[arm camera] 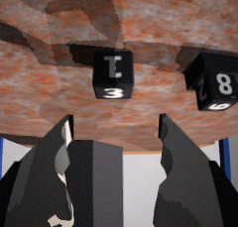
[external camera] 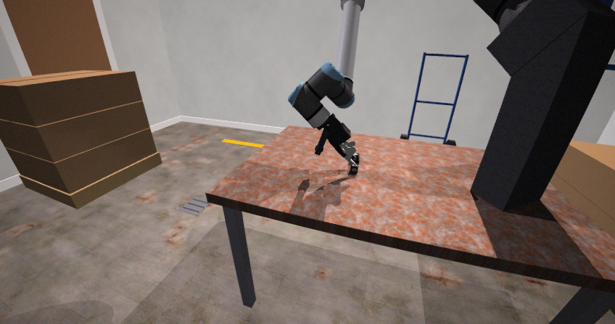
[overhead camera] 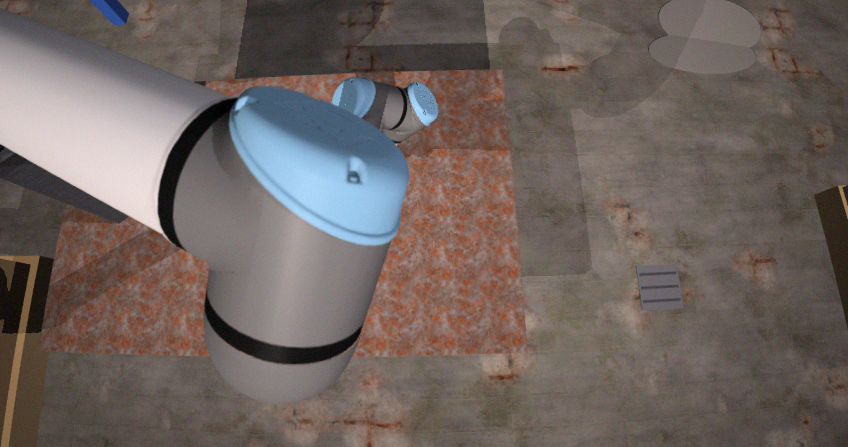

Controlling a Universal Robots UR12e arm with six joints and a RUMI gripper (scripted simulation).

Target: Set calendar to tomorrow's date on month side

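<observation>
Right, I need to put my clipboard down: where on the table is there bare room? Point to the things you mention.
The mottled red tabletop (overhead camera: 458,264) (external camera: 410,209) (arm camera: 30,88) looks free between its front edge and the dark angular pedestal (external camera: 534,118). It is crowded around the black numbered cubes (arm camera: 113,74) (arm camera: 223,84) and the end effector (external camera: 351,159) (arm camera: 116,116).

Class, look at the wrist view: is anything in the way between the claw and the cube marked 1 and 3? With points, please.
Nothing visible stands between the open claw (arm camera: 116,119) and the cube (arm camera: 113,74); only bare table (external camera: 414,204) (arm camera: 141,95) shows there. The other cube (arm camera: 217,88) sits off to the side.
</observation>
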